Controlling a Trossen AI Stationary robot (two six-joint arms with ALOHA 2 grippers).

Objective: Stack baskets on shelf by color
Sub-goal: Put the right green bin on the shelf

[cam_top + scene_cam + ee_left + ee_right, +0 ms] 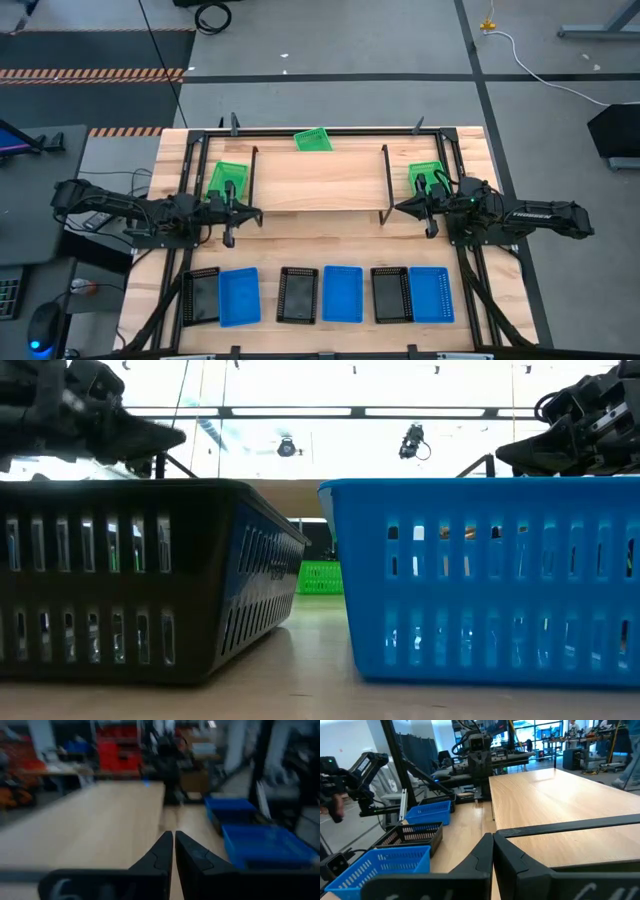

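The shelf (318, 180), a light plank on black wire legs, stands mid-table. Three green baskets lie around it: one by its left end (227, 178), one by its right end (425, 174), one at the far edge (313, 139). Three black baskets (298, 294) and three blue baskets (342, 294) alternate in a row along the near edge. My left gripper (255, 213) hovers shut at the shelf's near-left corner and holds nothing. My right gripper (400, 207) hovers shut at the near-right corner, also empty. Both wrist views show the fingertips closed together, left (173, 837) and right (493, 837).
A black frame (330, 131) runs around the tabletop. Bare wood lies between the shelf and the near row of baskets. In the low view a black basket (140, 580) and a blue basket (480, 580) fill the foreground, with a green basket (320, 577) far behind.
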